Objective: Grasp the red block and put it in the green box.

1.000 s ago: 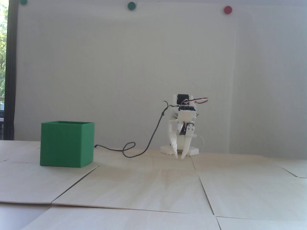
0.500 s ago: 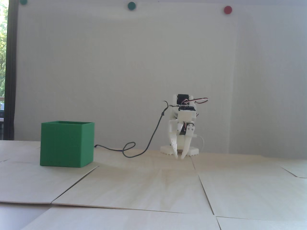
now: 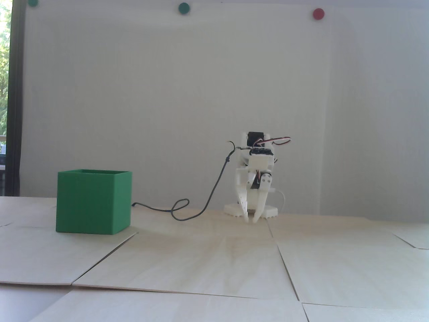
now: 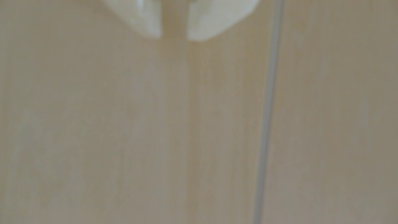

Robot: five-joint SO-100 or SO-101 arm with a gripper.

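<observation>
The green box (image 3: pixel 90 201) stands on the wooden table at the left of the fixed view, top open, its inside hidden from this low angle. The red block shows in neither view. My white gripper (image 3: pixel 251 220) hangs folded down in front of the arm's base, well to the right of the box, tips just above the table. Its fingers stand almost together with only a narrow slit between them and hold nothing. In the wrist view the gripper (image 4: pixel 174 37) enters from the top edge over bare, blurred wood.
A dark cable (image 3: pixel 187 214) loops across the table between the box and the arm. Round green dots (image 3: pixel 183 8) and a red dot (image 3: pixel 318 13) are stuck high on the white wall. A board seam (image 4: pixel 267 118) runs just right of the fingertips.
</observation>
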